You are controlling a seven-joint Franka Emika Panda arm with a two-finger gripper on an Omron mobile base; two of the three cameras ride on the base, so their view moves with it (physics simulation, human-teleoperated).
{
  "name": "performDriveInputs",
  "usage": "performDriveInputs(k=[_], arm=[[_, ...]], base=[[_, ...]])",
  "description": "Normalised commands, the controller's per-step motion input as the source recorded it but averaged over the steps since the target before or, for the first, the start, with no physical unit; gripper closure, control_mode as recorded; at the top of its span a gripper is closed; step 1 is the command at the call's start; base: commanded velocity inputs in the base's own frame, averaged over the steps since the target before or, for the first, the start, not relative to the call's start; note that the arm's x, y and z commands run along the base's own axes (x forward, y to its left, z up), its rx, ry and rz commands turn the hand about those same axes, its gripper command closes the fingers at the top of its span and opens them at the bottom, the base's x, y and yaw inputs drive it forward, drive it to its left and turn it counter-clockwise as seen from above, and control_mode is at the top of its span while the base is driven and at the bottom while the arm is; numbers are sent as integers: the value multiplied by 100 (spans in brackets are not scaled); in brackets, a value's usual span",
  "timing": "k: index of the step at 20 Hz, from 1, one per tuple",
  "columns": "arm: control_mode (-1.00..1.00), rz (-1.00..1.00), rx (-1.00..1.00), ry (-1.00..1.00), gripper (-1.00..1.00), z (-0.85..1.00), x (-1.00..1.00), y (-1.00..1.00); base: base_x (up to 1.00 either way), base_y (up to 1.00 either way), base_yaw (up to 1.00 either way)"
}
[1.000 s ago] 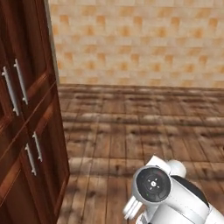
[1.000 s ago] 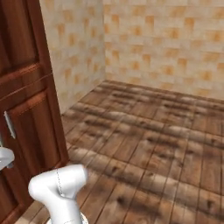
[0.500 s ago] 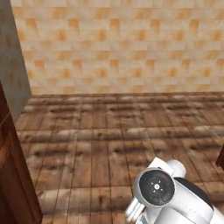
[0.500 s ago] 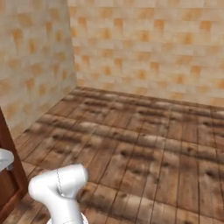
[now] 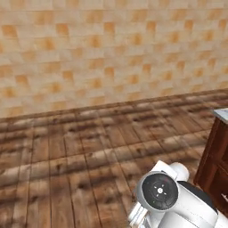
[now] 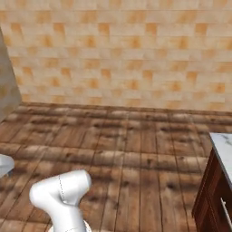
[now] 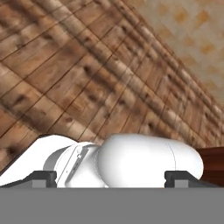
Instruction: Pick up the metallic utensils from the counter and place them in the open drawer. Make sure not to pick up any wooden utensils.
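The metallic utensils, the wooden utensils and the open drawer are out of view. My gripper (image 7: 113, 179) is open in the hand view, with one dark fingertip (image 7: 43, 178) far to the left of the other and nothing between them. It looks over brown plank floor (image 7: 87, 78). My white arm rises at the bottom of the left base view (image 5: 169, 200) and of the right base view (image 6: 61, 195). A corner of white-grey marble top (image 6: 223, 149) over reddish-brown wood enters at the right; I cannot tell whether it is the counter.
A tan tiled wall (image 5: 111, 53) runs across the back, and wooden floor (image 6: 127, 154) lies between it and me. The marble-topped unit (image 5: 221, 113) stands at the right edge, with a slim silver handle (image 6: 224, 209) on its front.
The whole picture has swung to the right as the base turned. The tall reddish-brown cabinet at the left has left both base views, and the marble-topped unit has come in at the right.
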Motion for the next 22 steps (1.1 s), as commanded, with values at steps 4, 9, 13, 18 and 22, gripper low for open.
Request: performDriveInputs(k=[4,9,13,18,22], arm=[[100,0,0,0,-100,0,0,0],[100,0,0,0,-100,0,0,0],[100,0,0,0,-100,0,0,0],[100,0,0,0,-100,0,0,0],[100,0,0,0,-100,0,0,0]], base=[[100,-52,-32],[100,-16,-38],[100,13,-62],[92,25,-72],[92,40,-72]])
